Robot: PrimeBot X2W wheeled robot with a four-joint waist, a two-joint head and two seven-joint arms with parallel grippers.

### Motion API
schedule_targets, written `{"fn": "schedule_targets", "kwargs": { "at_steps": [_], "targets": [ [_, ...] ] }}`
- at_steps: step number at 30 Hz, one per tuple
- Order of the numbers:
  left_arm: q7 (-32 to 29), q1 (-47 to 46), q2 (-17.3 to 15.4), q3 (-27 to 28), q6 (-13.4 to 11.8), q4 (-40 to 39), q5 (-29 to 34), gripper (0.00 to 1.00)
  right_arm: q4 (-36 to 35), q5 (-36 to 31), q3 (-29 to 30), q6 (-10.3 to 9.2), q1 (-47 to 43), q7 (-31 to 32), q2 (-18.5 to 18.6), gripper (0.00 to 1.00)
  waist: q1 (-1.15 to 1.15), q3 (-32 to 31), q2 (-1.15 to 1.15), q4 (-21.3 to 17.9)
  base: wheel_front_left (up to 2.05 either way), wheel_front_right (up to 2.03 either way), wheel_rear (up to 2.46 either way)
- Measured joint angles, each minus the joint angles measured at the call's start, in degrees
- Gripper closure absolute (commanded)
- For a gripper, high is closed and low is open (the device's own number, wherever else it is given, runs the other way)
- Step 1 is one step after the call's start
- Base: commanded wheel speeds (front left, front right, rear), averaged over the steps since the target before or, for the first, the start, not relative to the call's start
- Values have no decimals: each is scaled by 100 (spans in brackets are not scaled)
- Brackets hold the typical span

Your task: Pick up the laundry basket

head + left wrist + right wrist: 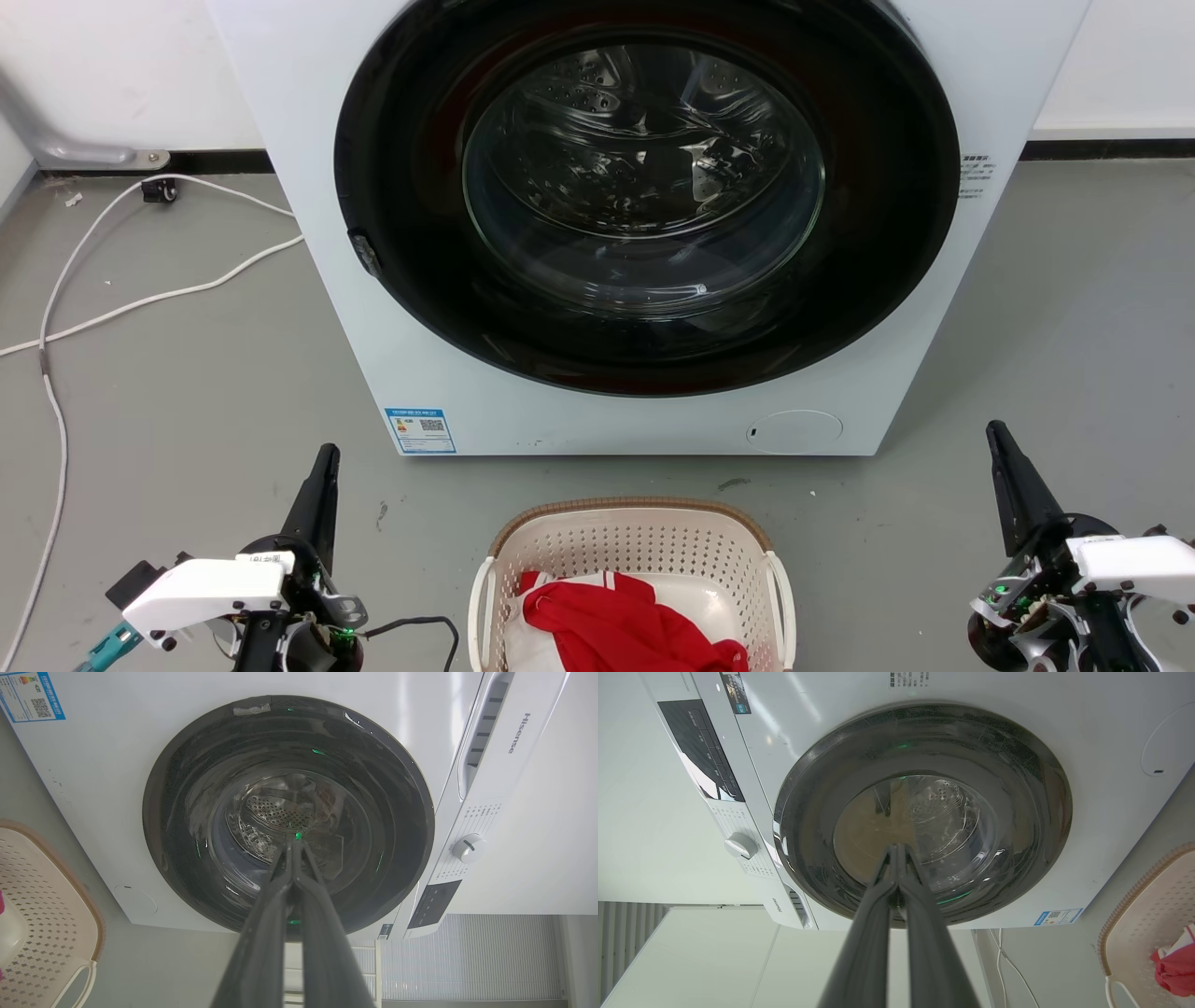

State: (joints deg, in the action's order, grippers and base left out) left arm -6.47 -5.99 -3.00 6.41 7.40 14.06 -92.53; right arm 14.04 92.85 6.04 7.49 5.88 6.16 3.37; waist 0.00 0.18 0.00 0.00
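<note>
Head view, nearest you: the laundry basket (639,511) sits upright on the grey floor (187,420) at 6 o'clock, with a red garment (616,618) heaped inside. The left gripper (326,459) stands at 8 o'clock and the right gripper (997,437) at 4 o'clock. Both are well apart from the basket and touch nothing. From the head each reads as a single dark blade. The wrist views are clearer: each pair of fingers is pressed together at the tips, with nothing between them. The left wrist view catches the basket's brown rim at its 8 o'clock edge, the right wrist view at 4 o'clock. Beyond, at 12 o'clock, is the washing machine (373,355), its round dark door facing you. The wrist views add its control knob (467,848); the head view adds a white cable (140,301) on the floor at 9 o'clock.
</note>
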Motion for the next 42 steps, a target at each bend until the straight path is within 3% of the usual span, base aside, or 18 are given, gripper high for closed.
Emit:
{"fn": "schedule_targets", "kwargs": {
  "at_steps": [22, 23, 42],
  "targets": [
    [-1, -1, 2, 4, 0, 0, 1, 100, 1, -8, 14, 0, 1, 15, -9, 100, 0, 0, 0, 0, 0, 0, 0],
    [1, 18, 7, -1, -1, 36, 0, 0, 35, -8, 11, 0, -21, 14, -10, 0, 0, 0, 0, 0, 0, 0, 0],
    [424, 339, 40, 35, -9, 0, 399, 0, 69, -481, -121, -2, -320, -414, -42, 0, 0, -17, 0, -3, 0, 0, 0]
  ]
}}
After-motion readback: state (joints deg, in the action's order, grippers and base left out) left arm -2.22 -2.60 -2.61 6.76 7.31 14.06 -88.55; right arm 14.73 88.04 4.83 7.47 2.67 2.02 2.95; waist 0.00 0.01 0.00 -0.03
